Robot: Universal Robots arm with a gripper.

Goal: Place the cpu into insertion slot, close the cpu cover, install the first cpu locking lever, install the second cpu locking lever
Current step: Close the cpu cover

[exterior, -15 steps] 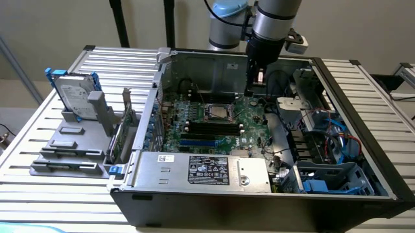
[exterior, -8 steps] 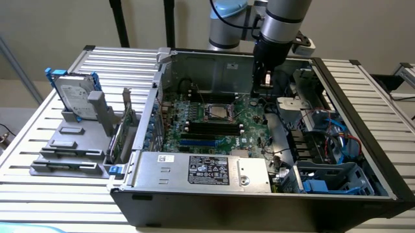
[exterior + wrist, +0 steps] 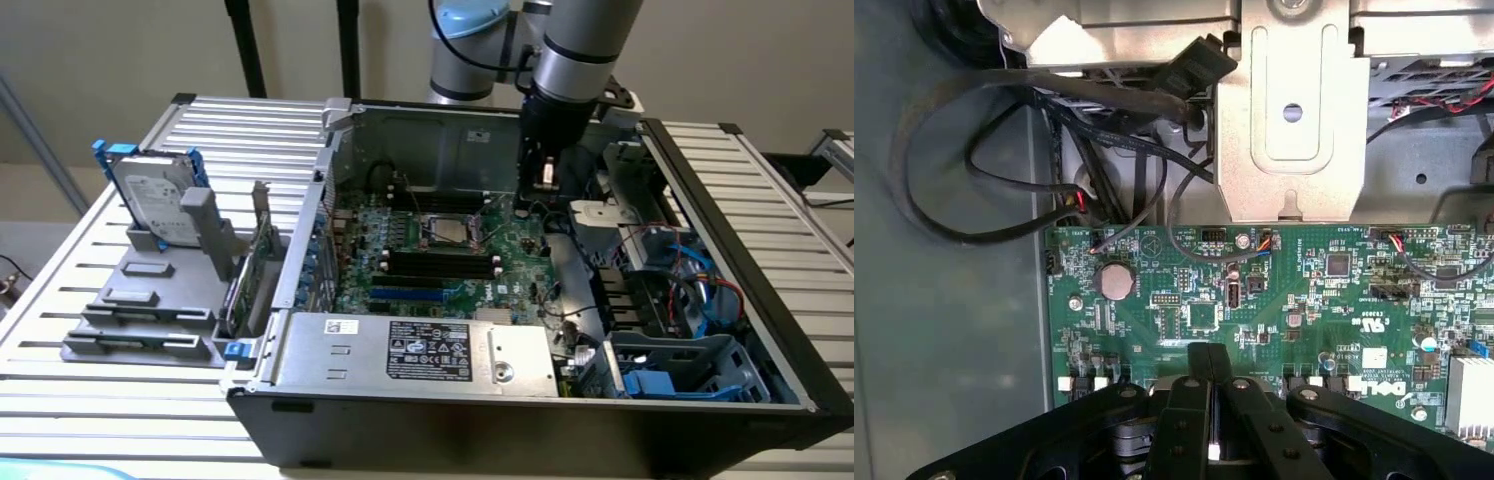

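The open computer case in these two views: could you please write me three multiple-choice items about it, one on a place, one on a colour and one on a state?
1. Where does the hard drive stand?
A. Outside the case, on the exterior view's left
B. Inside it
C. On the floor

2. What colour is the circuit board?
A. Red
B. Green
C. White

3. How does the gripper stand?
A. Fingers wide open
B. Fingers spread round a cable
C. Fingers shut together

Answers:
1 A: it stands in the grey holder beside the case.
2 B: both views show it green.
3 C: the wrist view shows the fingers meeting above the board.
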